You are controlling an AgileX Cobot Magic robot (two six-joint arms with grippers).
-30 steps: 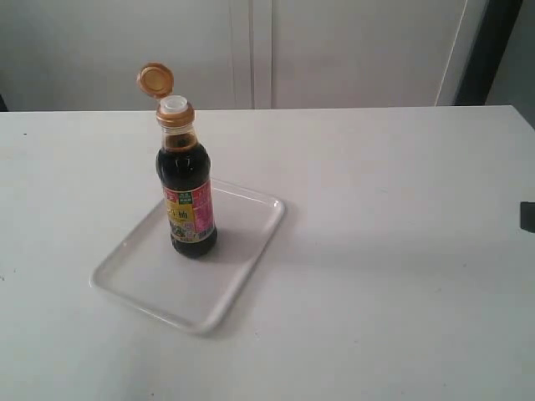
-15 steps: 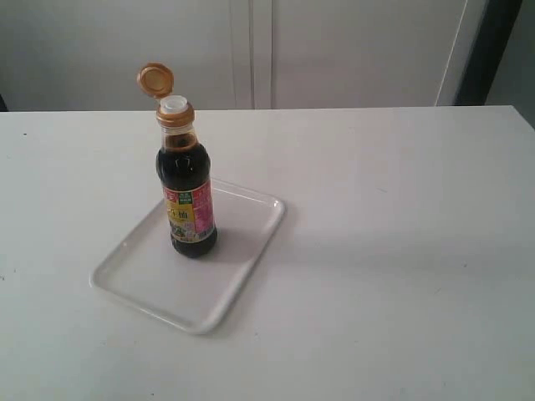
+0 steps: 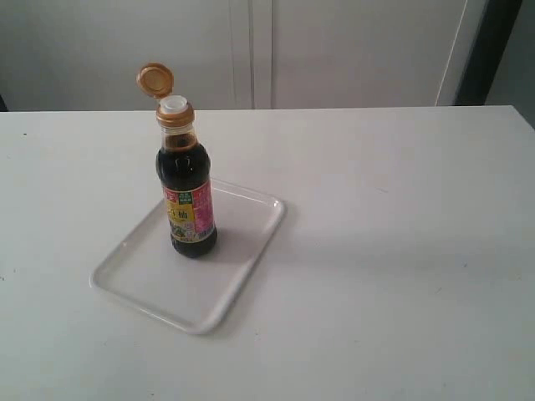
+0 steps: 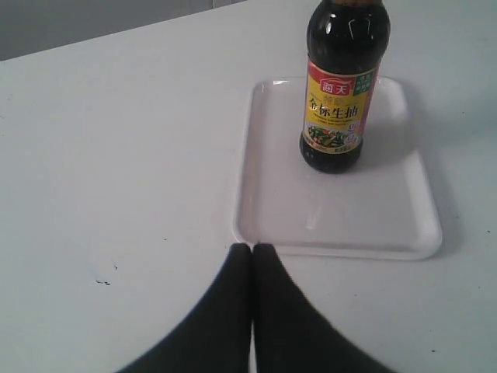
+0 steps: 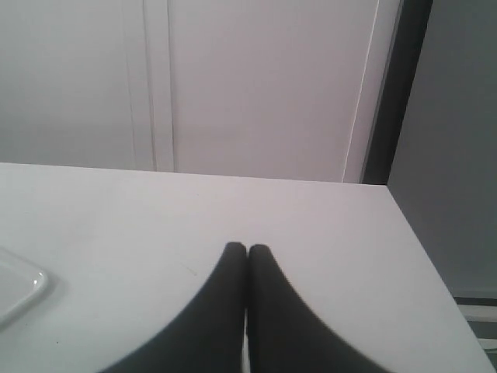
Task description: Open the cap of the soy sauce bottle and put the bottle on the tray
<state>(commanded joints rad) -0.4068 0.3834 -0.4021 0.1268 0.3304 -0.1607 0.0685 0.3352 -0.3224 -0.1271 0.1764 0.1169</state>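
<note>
The soy sauce bottle stands upright on the white tray, near its middle. Its orange-brown cap is flipped open on its hinge, and the white spout is bare. The left wrist view shows the bottle standing on the tray, with my left gripper shut and empty, apart from the tray's near rim. My right gripper is shut and empty over bare table, with a tray corner at the view's edge. Neither gripper shows in the exterior view.
The white table runs to a back edge before a pale wall with panel seams. A dark vertical strip stands at the back right. The table's right edge drops off beside my right gripper.
A dark piece of the right arm at the exterior view's right edge one second ago has gone out of view. The bottle, cap and tray have not moved.
</note>
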